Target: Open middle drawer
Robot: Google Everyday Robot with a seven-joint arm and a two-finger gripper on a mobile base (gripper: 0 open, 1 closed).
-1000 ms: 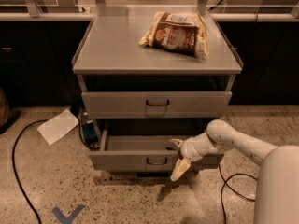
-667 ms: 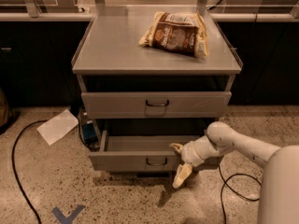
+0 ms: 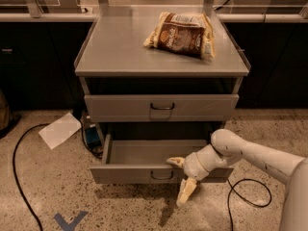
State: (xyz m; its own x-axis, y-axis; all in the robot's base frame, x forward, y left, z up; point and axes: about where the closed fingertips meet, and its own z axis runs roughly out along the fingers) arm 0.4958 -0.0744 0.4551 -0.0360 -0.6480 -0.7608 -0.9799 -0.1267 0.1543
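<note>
The middle drawer point(image 3: 130, 173) is a grey metal drawer pulled partly out of the cabinet, with its shallow plain tray point(image 3: 154, 152) showing. Its small dark wire handle point(image 3: 162, 176) sits at the centre of the front panel. My gripper point(image 3: 182, 177) is at the front panel, just right of the handle. It is open: one finger point(image 3: 175, 161) reaches over the panel's top edge into the tray and the other finger point(image 3: 186, 191) hangs down in front, below the panel. My white arm point(image 3: 250, 155) comes in from the right.
The shut drawer above point(image 3: 161, 107) has its own handle. A brown snack bag point(image 3: 182, 33) lies on the cabinet top point(image 3: 115, 47). A white paper point(image 3: 59, 130), a blue object point(image 3: 91, 134) and black cables point(image 3: 19, 177) lie on the floor at left. Another cable point(image 3: 248, 196) loops at right.
The middle drawer has slid a little further out toward the camera. My gripper has moved with it, slightly up and forward.
</note>
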